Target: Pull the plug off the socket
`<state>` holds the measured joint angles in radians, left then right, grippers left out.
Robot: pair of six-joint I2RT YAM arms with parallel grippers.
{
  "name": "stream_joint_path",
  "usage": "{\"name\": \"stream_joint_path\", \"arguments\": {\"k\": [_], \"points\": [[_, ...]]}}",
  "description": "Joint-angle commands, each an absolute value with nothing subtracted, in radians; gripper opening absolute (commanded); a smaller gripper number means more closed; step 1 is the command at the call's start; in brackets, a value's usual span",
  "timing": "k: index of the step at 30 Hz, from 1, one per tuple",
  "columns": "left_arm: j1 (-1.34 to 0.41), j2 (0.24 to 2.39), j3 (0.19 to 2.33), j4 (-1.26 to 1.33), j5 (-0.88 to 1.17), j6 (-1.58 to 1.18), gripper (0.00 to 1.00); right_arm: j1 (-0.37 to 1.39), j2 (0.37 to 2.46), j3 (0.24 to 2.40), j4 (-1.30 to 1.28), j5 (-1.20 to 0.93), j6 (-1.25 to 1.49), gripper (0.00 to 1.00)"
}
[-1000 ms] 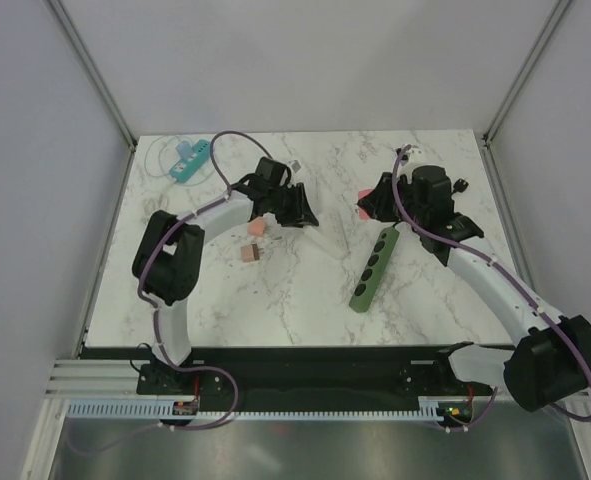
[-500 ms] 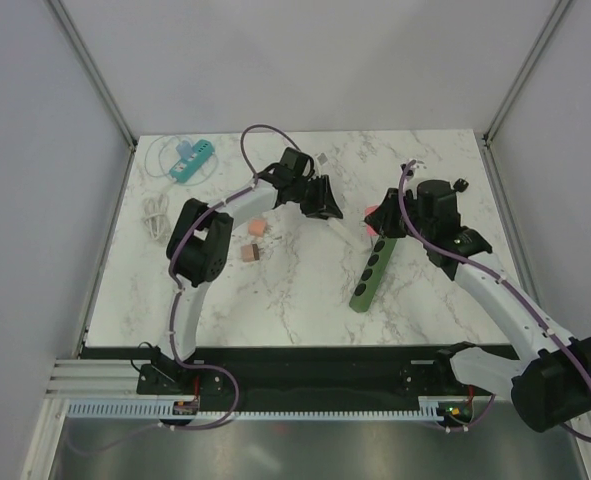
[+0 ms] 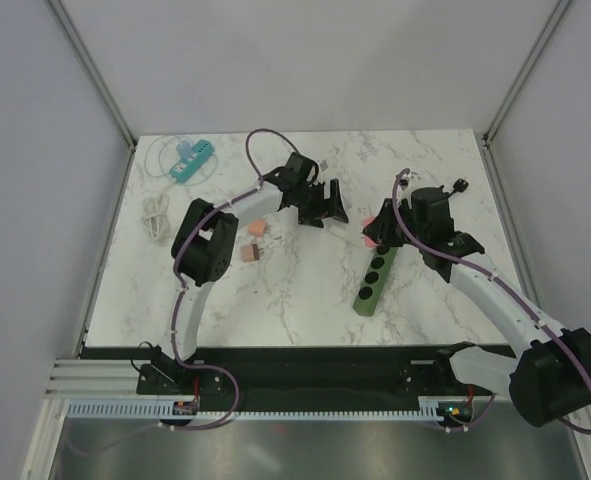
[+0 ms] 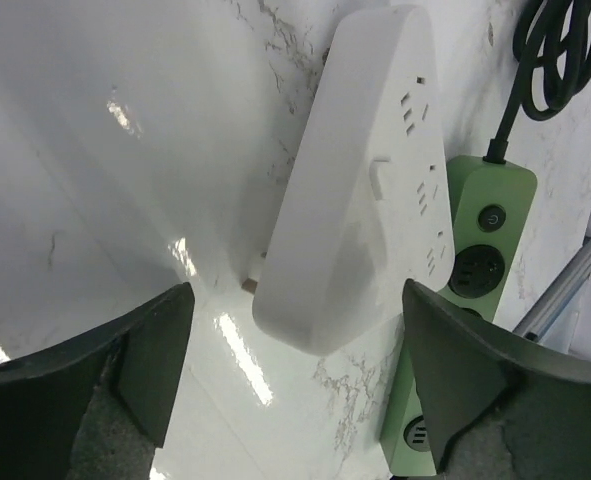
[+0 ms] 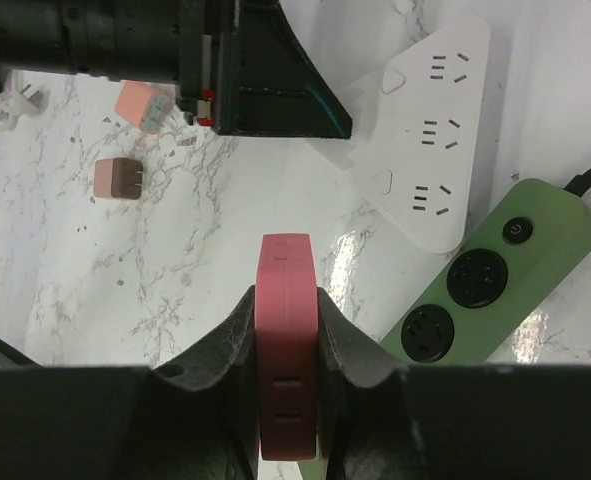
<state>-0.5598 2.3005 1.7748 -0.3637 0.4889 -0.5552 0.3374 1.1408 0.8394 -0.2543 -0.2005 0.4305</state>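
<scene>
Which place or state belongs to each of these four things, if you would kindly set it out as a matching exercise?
Things:
1. pink plug
2. white power strip
3. green power strip
4. teal power strip

Places or states:
A. far left corner of the table
B. clamped between the jaws of the right gripper
C. lying below the open left gripper
D. has round sockets and a black cord

Pairs: 1-B, 2-C, 3-D, 4-A

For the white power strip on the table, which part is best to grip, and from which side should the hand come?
Take the white strip across its two long sides, near the middle, from above. It lies flat, long and narrow, so its width likely fits the open left hand over it. The green strip lies close on one side, leaving little room there.
</scene>
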Motion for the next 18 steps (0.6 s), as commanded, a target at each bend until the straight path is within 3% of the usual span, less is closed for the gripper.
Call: {"name": "stream_joint_path", "arguments": {"k": [1, 2, 10, 18], "points": [[-0.565, 2.155, 1.724, -0.39, 0.379, -0.517, 0.92, 0.344, 1.173, 0.831, -0.195, -0.227, 0.451, 0.0], [-0.565, 2.096, 1.706, -0.388, 0.342, -0.517, 1.0, 0.347, 1.183, 0.831, -0.186, -0.23, 0.449, 0.0], [-0.493, 1.754, 1.458, -0.393, 0.166, -0.499, 1.0, 0.481, 1.382, 0.896, -0.086, -0.218, 0.468, 0.0], [-0.172, 1.465, 1.157, -0.4, 0.25, -0.494, 0.99, 0.693, 1.745, 1.147, -0.011, -0.256, 0.499, 0.0]]}}
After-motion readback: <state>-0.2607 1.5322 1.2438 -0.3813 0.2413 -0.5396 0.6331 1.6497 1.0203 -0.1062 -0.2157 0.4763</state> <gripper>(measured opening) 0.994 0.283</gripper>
